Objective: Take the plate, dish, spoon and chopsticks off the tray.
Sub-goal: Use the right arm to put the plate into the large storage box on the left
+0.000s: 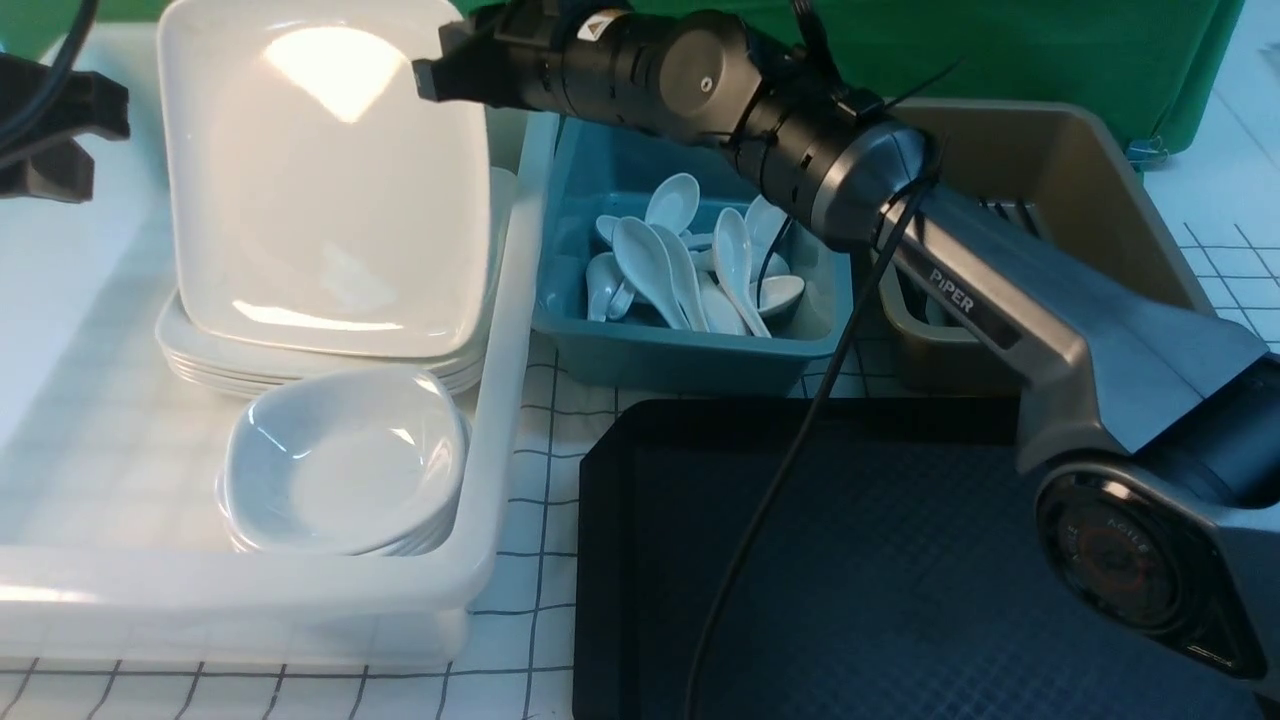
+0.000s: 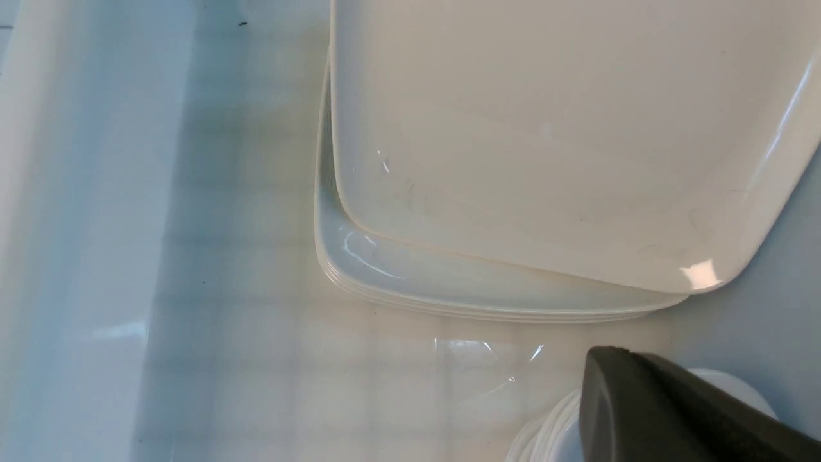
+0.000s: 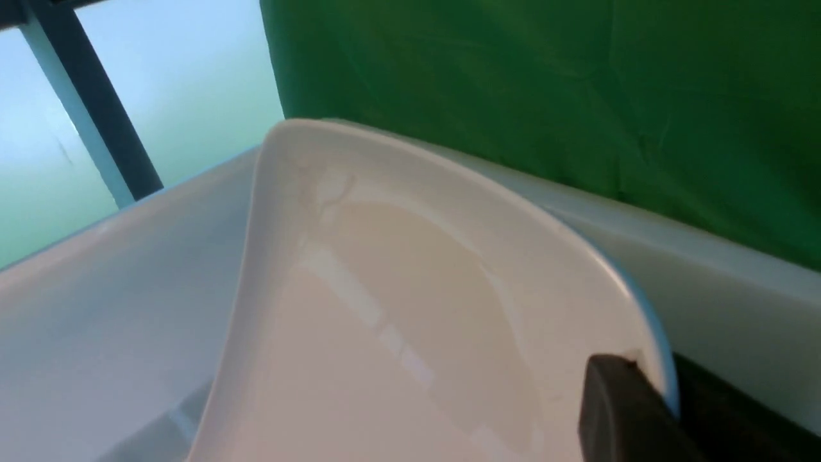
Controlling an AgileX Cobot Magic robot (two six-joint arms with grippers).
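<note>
Right gripper clamped on plate rim. Plate hangs tilted below jaws, over plate stack in white tub. I'd lower slowly until flat, then release, no sliding. Left gripper closed, empty. Tray in front of tool.

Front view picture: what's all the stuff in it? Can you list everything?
tray: one, black, nearest the camera, nothing seen on it.
white tub: one, white, left of the tray.
blue tub: one, blue, behind the tray.
brown tub: one, brown, behind the tray, right side.
plate stack: several, white, in the white tub.
plate: one, white, tilted above the plate stack, held at its edge.
bowls: a stack, white, front of the white tub.
spoons: a pile, white, in the blue tub.
green cloth: one, green, at the back.
left gripper: one, black, shut, far left.
right gripper: one, black, shut on the plate.
</note>
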